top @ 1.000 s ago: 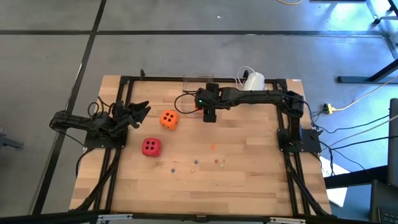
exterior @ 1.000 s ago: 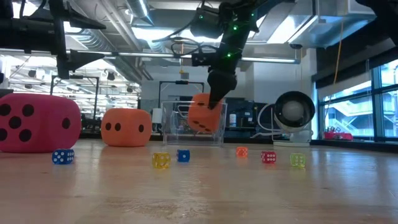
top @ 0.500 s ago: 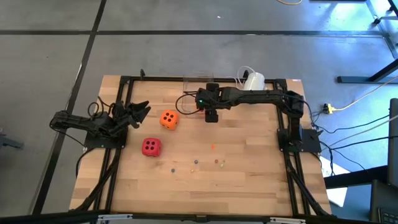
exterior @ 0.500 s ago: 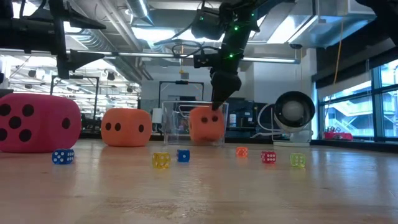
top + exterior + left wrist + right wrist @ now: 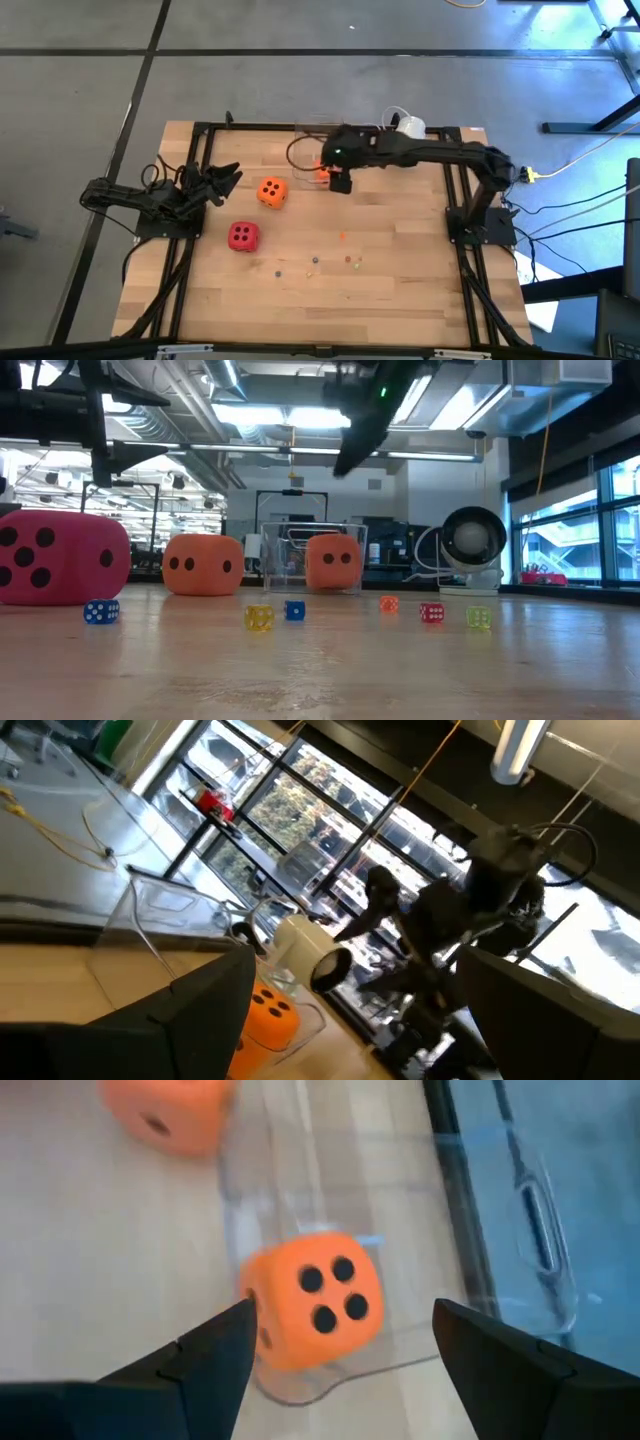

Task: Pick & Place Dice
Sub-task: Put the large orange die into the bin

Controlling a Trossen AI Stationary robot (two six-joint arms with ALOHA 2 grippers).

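Across a pale wooden table (image 5: 400, 300) framed by black rails, two dark robot arms reach inward. Below the right gripper (image 5: 335, 1355), whose two fingers stand spread and hold nothing, sits a clear plastic container (image 5: 400, 1210) at the table's far edge, and inside it rests an orange die (image 5: 312, 1300) showing a face of four dark pips; in the low view this die (image 5: 333, 562) sits behind the clear wall with the gripper raised well above it. Seen from overhead, the right gripper (image 5: 341, 181) hovers over the container's right part. The left gripper (image 5: 226, 178) waits at the table's left side, fingers spread wide and empty. Between the two grippers, nearer the left one, lies a second orange die (image 5: 271, 192), and a red die (image 5: 242, 236) lies just beyond it, toward the table's near edge, apart from both grippers. Farther from the right gripper, a loose row of tiny coloured dice (image 5: 260, 617) is scattered across the table's middle: blue, yellow, orange, red and green ones show in the low view. No brand name, label or readable writing shows on any object; the only markings are the pips.
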